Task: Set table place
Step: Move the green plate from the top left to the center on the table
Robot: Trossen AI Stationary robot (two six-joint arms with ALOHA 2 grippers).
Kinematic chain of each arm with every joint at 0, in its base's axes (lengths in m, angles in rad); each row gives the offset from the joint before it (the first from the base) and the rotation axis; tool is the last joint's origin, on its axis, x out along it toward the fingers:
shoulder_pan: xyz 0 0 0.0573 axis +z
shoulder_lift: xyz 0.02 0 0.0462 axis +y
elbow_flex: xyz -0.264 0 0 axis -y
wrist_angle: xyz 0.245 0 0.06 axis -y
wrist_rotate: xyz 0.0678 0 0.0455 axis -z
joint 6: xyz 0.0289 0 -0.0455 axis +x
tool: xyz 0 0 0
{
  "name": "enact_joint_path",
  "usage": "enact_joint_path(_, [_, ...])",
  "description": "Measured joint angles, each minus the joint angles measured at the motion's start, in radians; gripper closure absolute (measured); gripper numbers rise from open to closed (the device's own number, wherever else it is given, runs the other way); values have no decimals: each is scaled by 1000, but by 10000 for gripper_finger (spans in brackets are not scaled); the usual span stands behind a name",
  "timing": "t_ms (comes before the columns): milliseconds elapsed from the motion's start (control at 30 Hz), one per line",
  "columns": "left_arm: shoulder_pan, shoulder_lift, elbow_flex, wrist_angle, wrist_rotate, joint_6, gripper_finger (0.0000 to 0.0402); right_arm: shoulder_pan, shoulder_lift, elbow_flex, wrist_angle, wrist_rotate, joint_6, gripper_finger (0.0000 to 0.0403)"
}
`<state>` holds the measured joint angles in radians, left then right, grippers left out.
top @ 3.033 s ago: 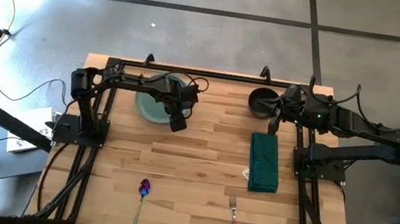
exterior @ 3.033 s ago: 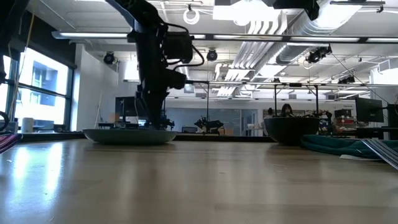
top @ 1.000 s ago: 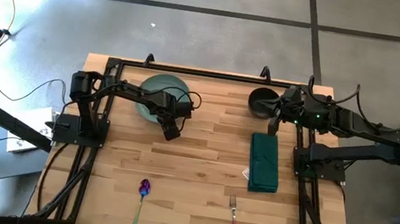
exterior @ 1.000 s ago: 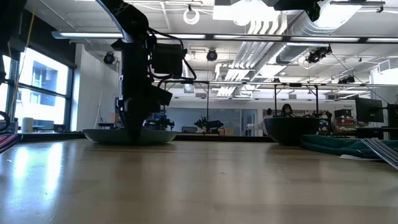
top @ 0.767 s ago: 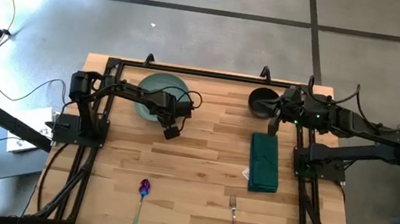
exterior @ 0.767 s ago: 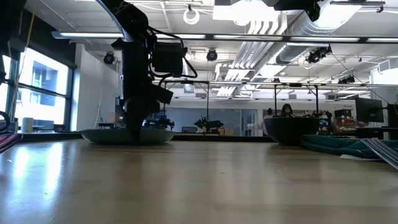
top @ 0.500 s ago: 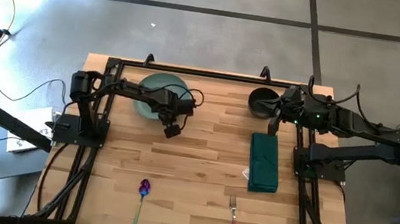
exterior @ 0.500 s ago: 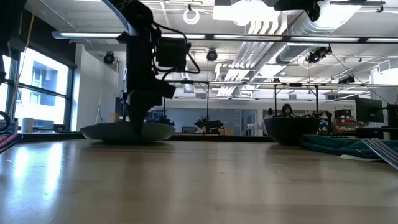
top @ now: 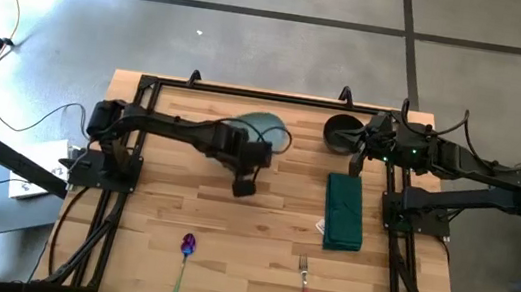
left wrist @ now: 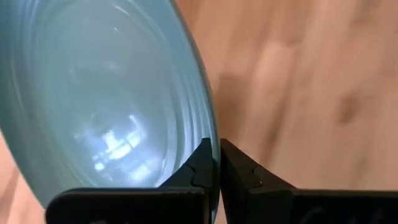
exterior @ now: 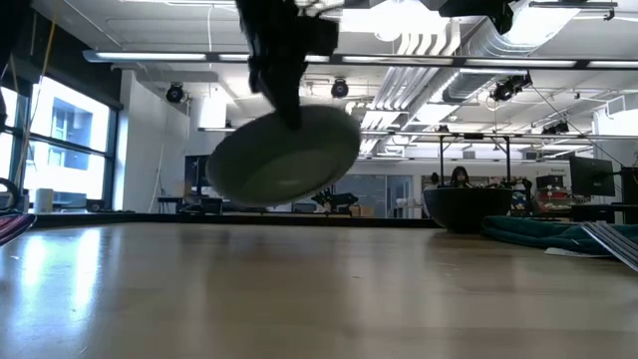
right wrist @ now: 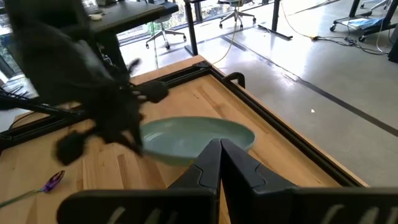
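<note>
A teal plate is up in the air over the light-wood table, at mid-back. My left gripper is shut on its rim. In the low view the plate hangs tilted below the gripper, well clear of the tabletop. My right gripper waits at the back right, beside a black bowl, with its fingers shut and empty. The right wrist view also shows the plate. My left gripper pinches the plate's rim between its two fingers, one finger on the hollow inner face and one on the underside. The fingers come from above, pointing down. The plate hangs tilted below them, lifted clear of the table.
A folded green napkin lies at the right, in front of the black bowl. A spoon with a purple bowl and a red-handled fork lie near the front edge. A black rail frame runs around the table.
My left gripper, shut on the plate's rim, has gone up and toward the table's right edge. The plate, which lay flat on the table at the back left, has been lifted clear and tipped steeply, and now hangs over the table's mid-back.
</note>
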<state>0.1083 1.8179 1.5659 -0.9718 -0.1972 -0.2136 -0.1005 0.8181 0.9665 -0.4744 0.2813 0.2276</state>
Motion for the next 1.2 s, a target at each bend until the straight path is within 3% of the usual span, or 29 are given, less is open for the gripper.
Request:
enact_joint_path(267, [-126,5,18,40,29,-32,401,0,0,0,0,0,0,402])
enact_joint_path(467, [-187,110,9,14,66,-43,401,0,0,0,-1,0,-1,402])
enact_joint_path(800, [-242,294,11,115,177,-29,401,0,0,0,-15,-6,5,402])
enact_joint_path(1200, [-246,311,11,193,234,-30,398,0,0,0,-18,-9,7,402])
